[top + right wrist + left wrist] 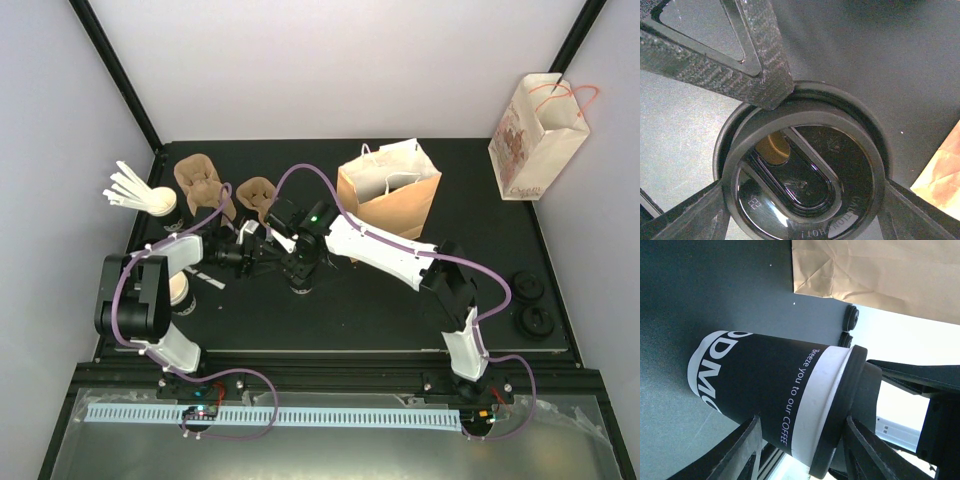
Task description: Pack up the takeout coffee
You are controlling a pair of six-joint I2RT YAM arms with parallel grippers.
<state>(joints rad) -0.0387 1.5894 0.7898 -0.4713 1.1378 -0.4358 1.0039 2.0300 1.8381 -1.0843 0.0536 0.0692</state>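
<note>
The takeout coffee cup [755, 385] is black with white lettering and a white band under its black lid [805, 175]. It stands mid-table in front of the brown paper bag [390, 205]. My left gripper [802, 420] is open at the cup's side, one finger on the body and the other against the lid's rim. My right gripper [805, 185] comes down from above, shut on the lid with a finger on each side of it. A left finger [765, 75] touches the lid's far rim. In the top view both arms meet over the cup and largely hide it.
Two brown cup carriers [200, 180] lie at the back left beside a cup of white stirrers [125, 185]. A cream cup [178, 290] stands by the left arm. Spare black lids [527, 287] sit at the right edge. A patterned white bag [535, 135] leans at the back right.
</note>
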